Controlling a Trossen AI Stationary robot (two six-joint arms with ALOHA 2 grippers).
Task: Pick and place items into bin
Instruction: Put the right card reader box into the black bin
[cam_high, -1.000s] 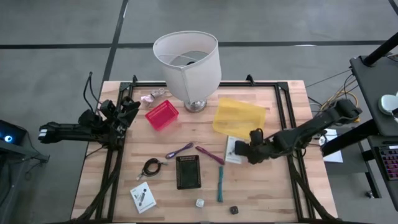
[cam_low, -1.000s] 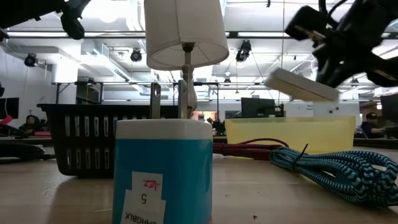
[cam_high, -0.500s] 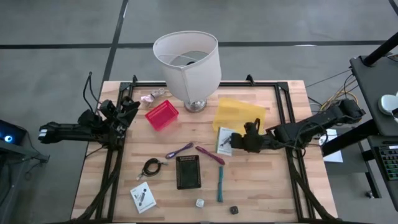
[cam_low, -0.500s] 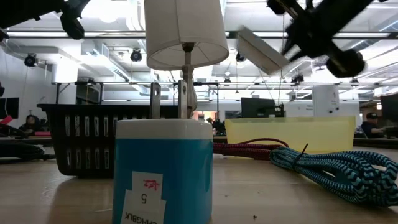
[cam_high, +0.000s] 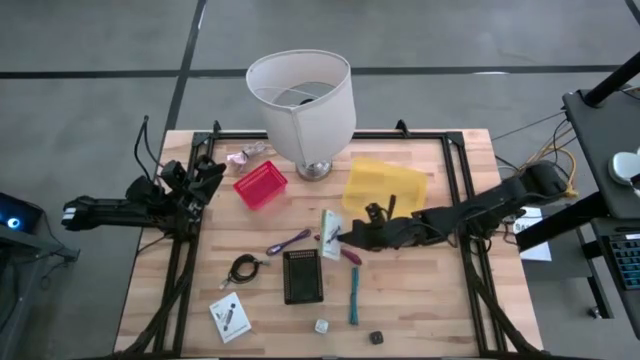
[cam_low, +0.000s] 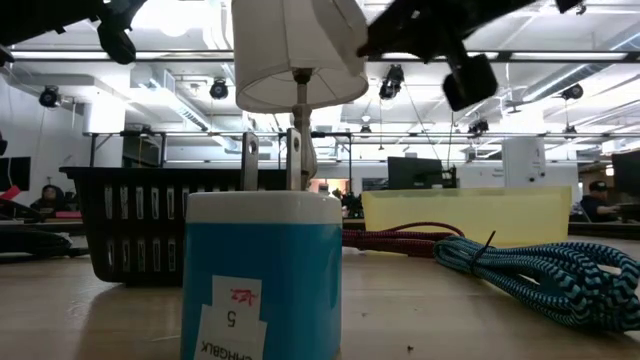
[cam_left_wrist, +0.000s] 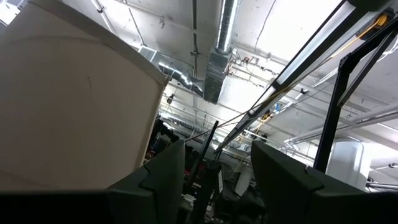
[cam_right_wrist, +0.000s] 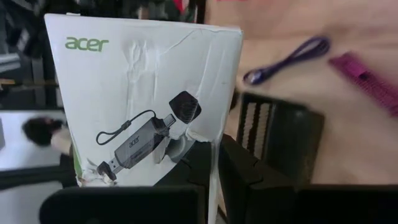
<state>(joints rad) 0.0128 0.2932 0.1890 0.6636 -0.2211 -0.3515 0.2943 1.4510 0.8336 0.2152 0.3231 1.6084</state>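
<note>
Above the wooden table (cam_high: 420, 300), fingers pinch a creased white box (cam_right_wrist: 146, 99).

Wooden table (cam_high: 420, 300) showing pale, matt planks with visible grain. White box (cam_right_wrist: 140, 99), held over the table, showing creased, faintly glossy printed cardboard. Black basket (cam_high: 302, 276) on the table looking like matt slotted plastic. Red basket (cam_high: 260, 184) and yellow tray (cam_high: 385, 185) beside the lamp (cam_high: 300, 95) appearing as smooth plastic; the lampshade looking like matt white fabric, its base shining like metal. Teal cord (cam_low: 540, 270) showing a braided weave.
</note>
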